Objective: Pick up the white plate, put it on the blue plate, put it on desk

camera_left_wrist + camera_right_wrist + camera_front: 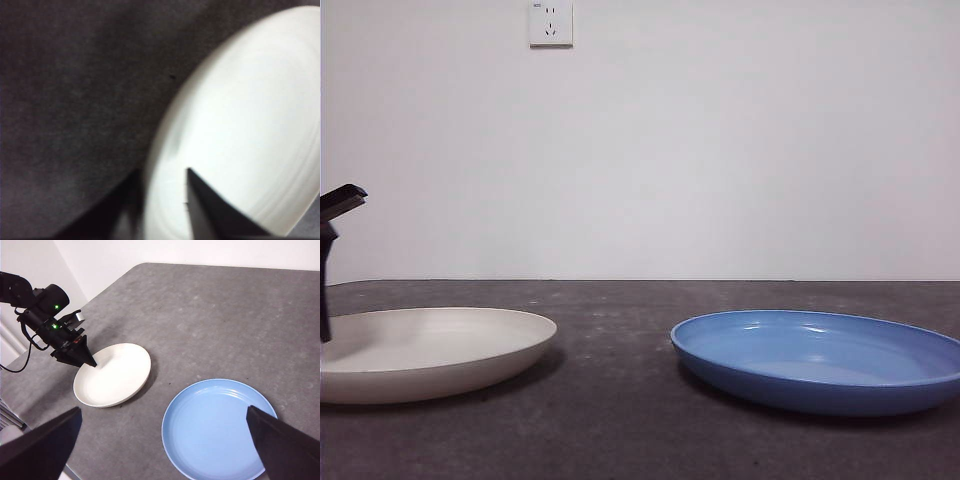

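Note:
The white plate [430, 350] lies on the desk [620, 430] at the left, and the blue plate [820, 360] lies at the right, a gap apart. My left gripper [162, 172] is at the white plate's [240, 130] far-left rim, one jaw over the plate's inside and one outside it, drawn close on the rim. In the front view it shows only as a black tip [326, 300] at the left edge. My right gripper [164, 412] hangs open high above the desk, over the blue plate [215, 430], holding nothing.
A white wall with a socket [550, 22] stands behind the desk. The desk's left edge [30, 405] runs close by the white plate [112, 375], where the left arm [50, 325] reaches in.

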Robot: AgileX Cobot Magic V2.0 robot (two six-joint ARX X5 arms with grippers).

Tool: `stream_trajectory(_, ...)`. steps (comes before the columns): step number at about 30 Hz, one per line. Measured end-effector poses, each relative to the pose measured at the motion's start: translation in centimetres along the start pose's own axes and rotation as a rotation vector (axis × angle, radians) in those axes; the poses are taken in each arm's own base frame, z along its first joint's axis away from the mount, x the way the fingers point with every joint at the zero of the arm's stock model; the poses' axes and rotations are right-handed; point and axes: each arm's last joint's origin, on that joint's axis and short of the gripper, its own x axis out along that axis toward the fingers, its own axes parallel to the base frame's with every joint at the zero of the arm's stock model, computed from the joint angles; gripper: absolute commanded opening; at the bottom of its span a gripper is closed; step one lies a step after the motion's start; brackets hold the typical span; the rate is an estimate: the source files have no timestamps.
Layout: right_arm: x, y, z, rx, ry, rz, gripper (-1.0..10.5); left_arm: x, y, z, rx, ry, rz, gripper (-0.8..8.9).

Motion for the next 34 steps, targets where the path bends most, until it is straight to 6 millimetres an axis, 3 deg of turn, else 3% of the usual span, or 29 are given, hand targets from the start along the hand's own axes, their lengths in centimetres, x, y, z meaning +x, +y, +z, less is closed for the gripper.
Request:
stream_trajectory(10, 0.0, 0.0, 0.0, 0.0, 0.0, 0.0, 5.8, -0.1, 0.1, 0.0, 0.004, 0.001, 0.051, 0.09)
stream_trajectory(17, 0.0, 0.0, 0.0, 0.0, 0.0, 0.0, 5.8, -2.1, -1.5, 1.1, 0.019, -0.009, 0.062, 0.1)
stream_trajectory(26, 0.0, 0.0, 0.0, 0.009, 0.0, 0.0, 5.8, -5.4, -8.2, 0.8, 0.161, -0.018, -0.022, 0.1)
stream_trajectory(34, 0.0, 0.0, -0.1, 0.025, 0.01, -0.001, 5.7, -4.3, -14.7, -0.9, 0.313, 0.003, -0.064, 0.1)
